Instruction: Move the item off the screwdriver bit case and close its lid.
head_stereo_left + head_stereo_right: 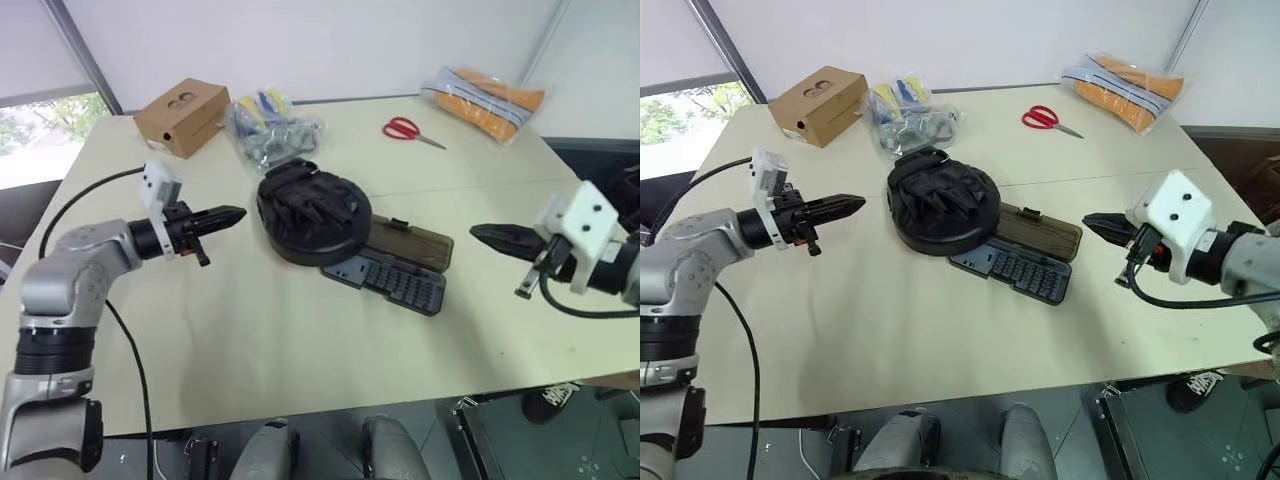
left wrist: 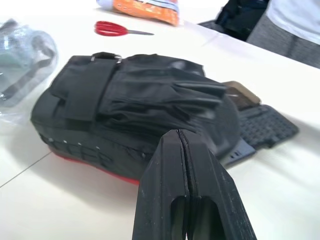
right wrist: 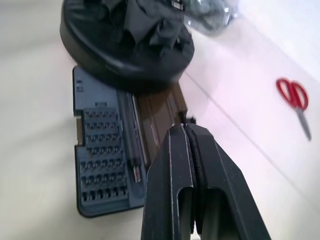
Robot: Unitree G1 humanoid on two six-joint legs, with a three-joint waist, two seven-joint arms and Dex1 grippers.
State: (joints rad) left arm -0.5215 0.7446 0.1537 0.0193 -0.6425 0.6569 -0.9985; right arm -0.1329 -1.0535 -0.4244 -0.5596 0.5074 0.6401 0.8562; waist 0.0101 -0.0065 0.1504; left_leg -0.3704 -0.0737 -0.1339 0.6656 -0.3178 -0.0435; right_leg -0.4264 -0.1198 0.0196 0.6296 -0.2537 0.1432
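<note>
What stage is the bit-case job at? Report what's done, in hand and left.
Done: nothing yet. The round black padded disc lies across one end of the open screwdriver bit case, whose smoky-brown lid lies flat on the table.
In hand: nothing. The left gripper and right gripper are both shut and empty, either side of the case.
Left: move the disc off, then fold the lid shut.

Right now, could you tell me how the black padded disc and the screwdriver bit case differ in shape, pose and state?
The padded disc is round and thick; the screwdriver bit case is flat and rectangular. The disc lies on top, covering one end of the case; the case lies on the table beneath it. The disc is soft, with a wrinkled strap; the case is hard plastic, lying open with its smoky-brown lid folded back. Both are dark and touched by neither gripper.
</note>
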